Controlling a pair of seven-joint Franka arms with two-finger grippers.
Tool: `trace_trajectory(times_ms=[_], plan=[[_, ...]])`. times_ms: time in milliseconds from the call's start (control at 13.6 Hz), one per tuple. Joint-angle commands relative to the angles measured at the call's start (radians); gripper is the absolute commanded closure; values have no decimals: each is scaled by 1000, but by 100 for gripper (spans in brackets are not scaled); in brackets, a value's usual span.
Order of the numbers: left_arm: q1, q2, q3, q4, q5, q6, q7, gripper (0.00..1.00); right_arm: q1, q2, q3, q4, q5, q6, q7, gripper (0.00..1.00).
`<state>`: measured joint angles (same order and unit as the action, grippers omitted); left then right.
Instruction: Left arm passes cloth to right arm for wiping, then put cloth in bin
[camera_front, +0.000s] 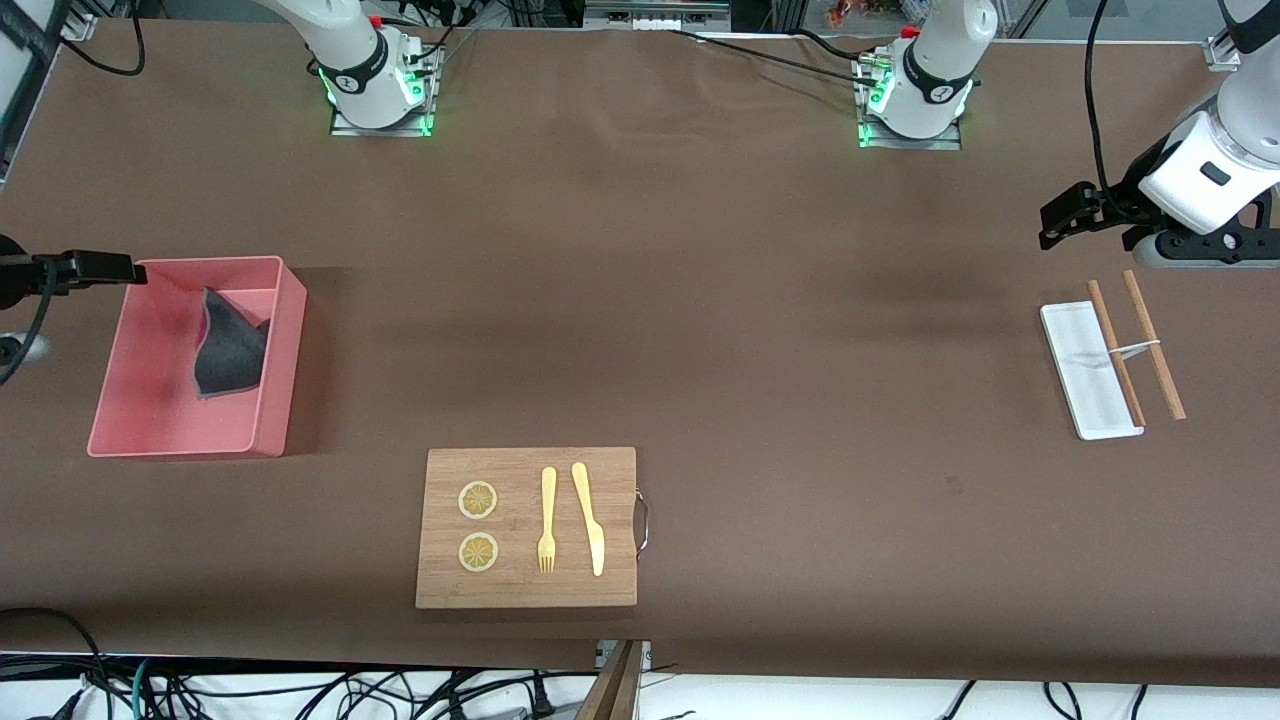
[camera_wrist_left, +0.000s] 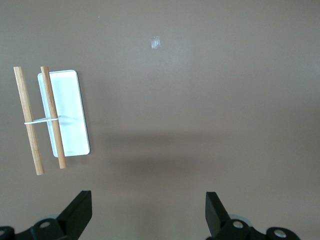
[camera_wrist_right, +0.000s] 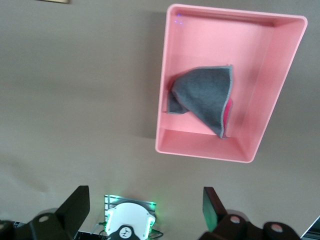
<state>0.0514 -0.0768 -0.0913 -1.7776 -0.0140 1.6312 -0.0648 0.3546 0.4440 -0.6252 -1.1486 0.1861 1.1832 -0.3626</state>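
Right claw (camera_wrist_right: 142, 212) (open) above binned cloth (camera_wrist_right: 205, 97)

No text, label, brand, number or sign can be read anywhere in these views. The small dark marks on the black collars at the arm bases are too small to make out.
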Motion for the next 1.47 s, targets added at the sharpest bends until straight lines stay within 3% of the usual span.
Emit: trace_trajectory(times_ms=[0,147,221,663,957,1399], plan=[[10,5,-1,6,-21,-8,22,0,-113,-167,322,-77,-175,-4,155,0],[10,6,1,6,-21,-8,22,0,-212,-229,525,-143,-223,1,256,0],[10,6,1,6,-21,-8,22,0,-233,-243,570,-166,-221,3,278,0],[8,37,-1,24,-20,22,30,0,-293,-332,587,-186,-209,151,266,0],[7,37,-4,24,-23,24,-36,0,-341,-399,616,-230,-212,129,264,0],[-1,45,-5,26,-20,36,-46,0,-338,-375,619,-227,-218,128,269,0]])
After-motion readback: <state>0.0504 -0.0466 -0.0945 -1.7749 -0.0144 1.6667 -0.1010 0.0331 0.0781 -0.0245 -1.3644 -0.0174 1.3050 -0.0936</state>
